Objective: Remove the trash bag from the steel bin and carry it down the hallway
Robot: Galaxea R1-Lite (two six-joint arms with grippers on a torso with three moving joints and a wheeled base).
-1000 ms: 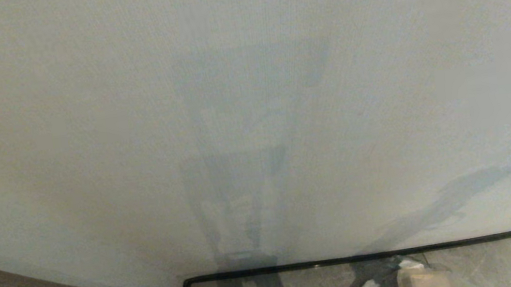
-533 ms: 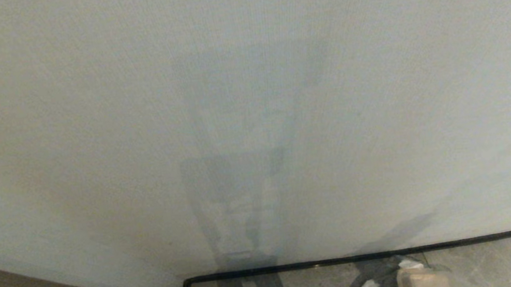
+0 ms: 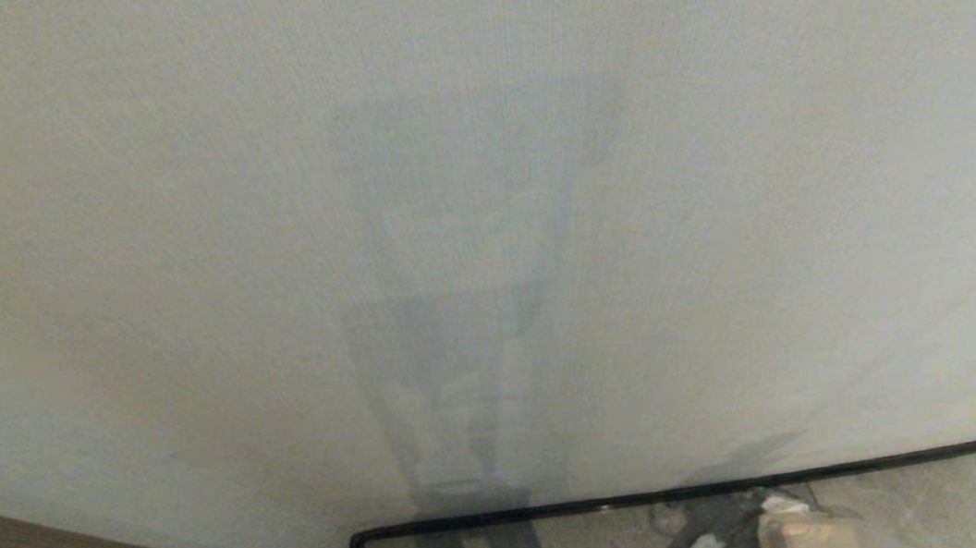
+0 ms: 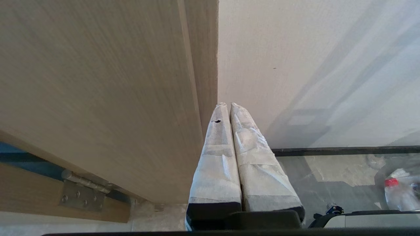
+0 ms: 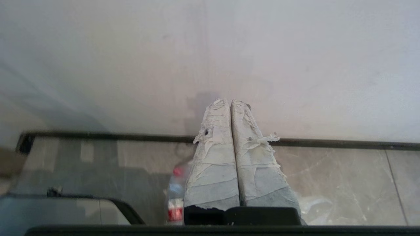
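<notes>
Trouble first: nothing is held, so judging from this moment the bag may already sit on the floor with no grip on it, and any drive forward risks nudging the clutter at the wall. Head view gives mostly pale wall [image 3: 476, 173], a dark baseboard [image 3: 756, 482] and a heap at the frame's lower edge, apparently crinkled plastic, the trash bag [image 3: 715, 533], beside a tan box [image 3: 804, 538]; no arm shows, no steel bin anywhere. Left wrist view: left gripper [image 4: 228, 106] with wrapped fingers pressed together, empty, tips aimed at the wall corner, a wood-coloured door [image 4: 98, 98] just beside them, a red-capped bottle [image 4: 398, 193] well off to the side. Right wrist view: right gripper [image 5: 229, 101] likewise closed on nothing, pointing at the wall, grey tiled floor [image 5: 344, 183] under the fingers, clear plastic [image 5: 311, 205] just beside their base.
</notes>
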